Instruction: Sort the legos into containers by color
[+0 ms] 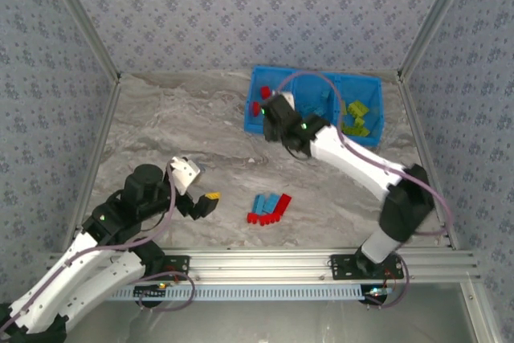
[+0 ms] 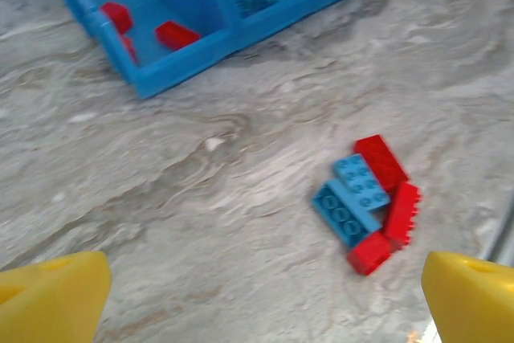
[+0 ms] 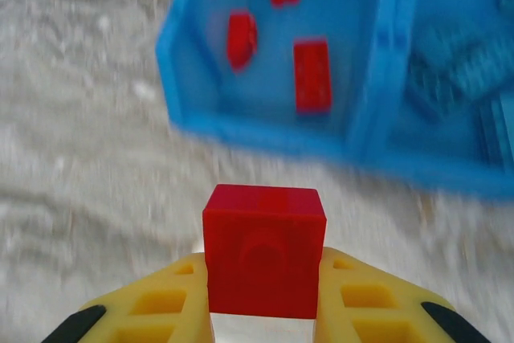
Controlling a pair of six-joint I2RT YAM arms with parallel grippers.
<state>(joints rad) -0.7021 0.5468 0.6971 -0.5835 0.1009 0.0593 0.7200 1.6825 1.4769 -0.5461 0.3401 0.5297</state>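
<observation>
We are working over the table [image 1: 177, 134], where the blue tray [image 3: 241, 130] is sitting at its far edge, right of centre. Our right gripper [image 3: 263, 307] is hanging just short of the tray's near-left corner, jaws pinching a red brick [image 3: 263, 247]. Since red bricks [image 3: 312, 74] are lying in the left compartment, we are wanting ours fully past the wall before loosening. Our left gripper [image 2: 265, 291] is moving, jaws wide, near the loose pile [image 1: 267, 208] by the near edge.

Brick [image 3: 263, 251] between right fingers [image 3: 161, 303]; tray [image 3: 193, 78] ahead, three bricks [image 3: 312, 74] inside left compartment. Brick cluster [image 2: 368, 202] on surface [image 2: 201, 198], ahead of left fingers [image 2: 56, 291].
</observation>
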